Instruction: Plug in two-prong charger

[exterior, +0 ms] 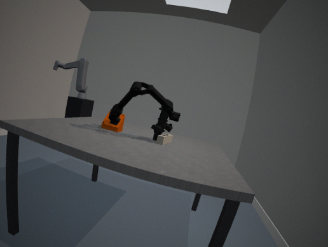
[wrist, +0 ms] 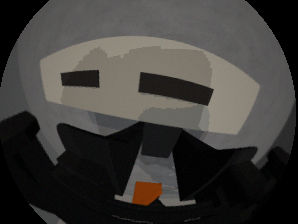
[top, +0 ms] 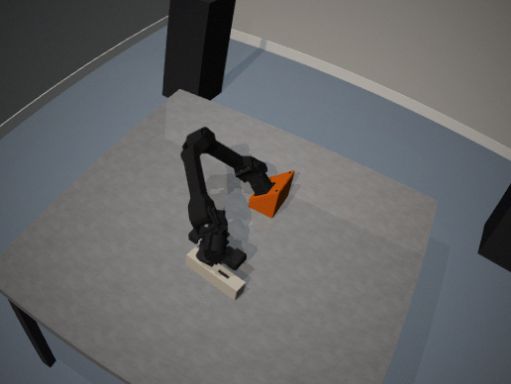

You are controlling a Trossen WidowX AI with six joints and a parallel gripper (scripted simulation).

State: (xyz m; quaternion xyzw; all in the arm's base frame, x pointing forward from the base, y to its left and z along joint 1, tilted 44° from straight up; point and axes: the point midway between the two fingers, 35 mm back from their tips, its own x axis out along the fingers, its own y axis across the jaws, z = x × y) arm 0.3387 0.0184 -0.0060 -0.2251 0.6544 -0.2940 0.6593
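The cream power strip [top: 210, 278] [exterior: 165, 140] [wrist: 120, 92] lies on the table. In the wrist view its top shows two dark slots, a shorter left one [wrist: 80, 78] and a longer right one [wrist: 175, 89]. My gripper [exterior: 155, 137] [wrist: 158, 125] points down at the strip's long side nearer the arm base, shut on the charger [wrist: 161, 141]. The charger shows as a dark grey block between the fingers, just below the strip's lower edge in the wrist view, nearer the right slot. Its prongs are hidden, and its height over the table is unclear.
The arm's orange base mount [top: 283, 198] [exterior: 112, 127] [wrist: 146, 193] stands on the grey table [top: 322, 297] [exterior: 127, 149], behind the gripper. Dark pillars stand beyond the table in the top view. A grey arm on a dark pedestal [exterior: 79, 107] stands in the background.
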